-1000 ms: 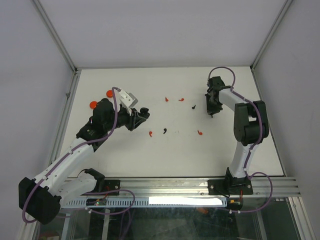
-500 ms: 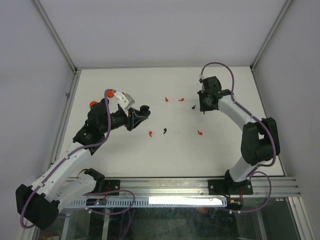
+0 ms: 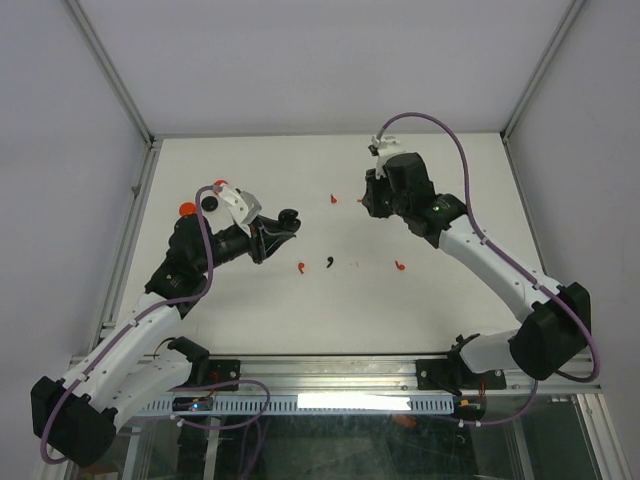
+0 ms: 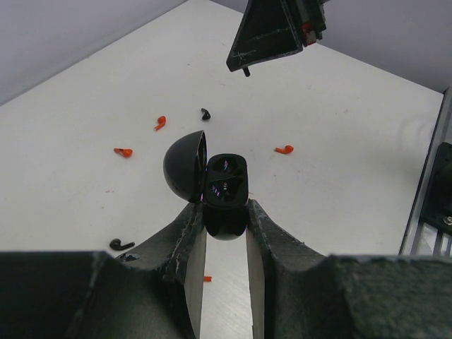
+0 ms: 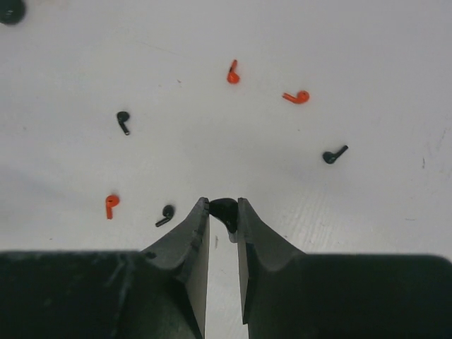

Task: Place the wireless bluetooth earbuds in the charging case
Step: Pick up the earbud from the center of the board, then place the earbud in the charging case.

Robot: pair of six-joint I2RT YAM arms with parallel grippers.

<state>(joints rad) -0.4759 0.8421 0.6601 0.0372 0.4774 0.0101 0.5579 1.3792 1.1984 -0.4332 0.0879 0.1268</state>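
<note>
The black charging case (image 4: 224, 187) is hovering open over the tabletop's left half; red and black earbuds (image 5: 232, 73) are lying scattered mid-tabletop, one black earbud (image 5: 224, 209) pinched aloft.

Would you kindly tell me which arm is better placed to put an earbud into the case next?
The right arm. The right hand pinches a tiny black comma-shaped earbud, ready to deliver, while the left hand is occupied holding the open glossy black charging case.

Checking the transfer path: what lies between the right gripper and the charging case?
Top view: one red earbud lies on the table between right gripper and charging case.
</note>
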